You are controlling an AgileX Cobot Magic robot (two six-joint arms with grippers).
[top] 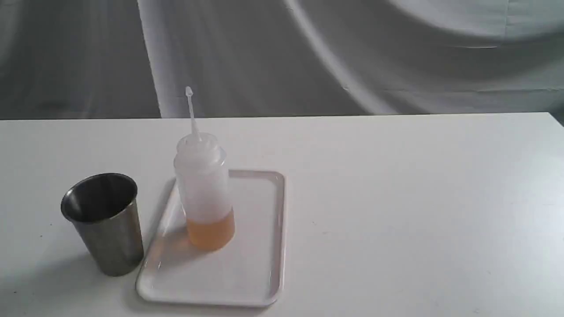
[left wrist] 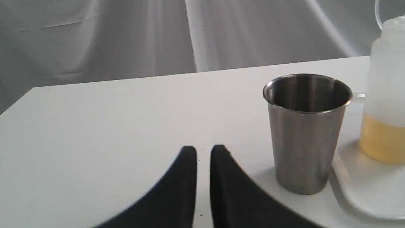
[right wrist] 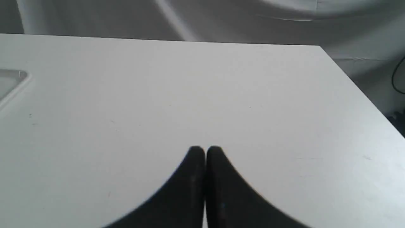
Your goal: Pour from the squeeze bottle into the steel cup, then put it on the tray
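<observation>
Grey draped cloth hangs behind a white desk (top: 396, 198). On it the squeeze bottle (top: 203, 189) stands upright on the tray (top: 264, 273), a little orange liquid in its bottom. The steel cup (top: 103, 224) sits on the desk just beside the tray's left rim; whether they touch cannot be told, and no liquid shows inside the cup.

The bottle looks tall, light and soft-walled. A sideways nudge could likely topple it, and too hard a grip could squirt liquid before the nozzle is over the cup. The cup could also be knocked in a reach past it.

The left tool (left wrist: 203, 150) has its tips nearly together on nothing; the cup stands near, ahead and off its line, the bottle beyond. The right tool (right wrist: 205, 150), tips together and empty, is well apart from the bottle.
</observation>
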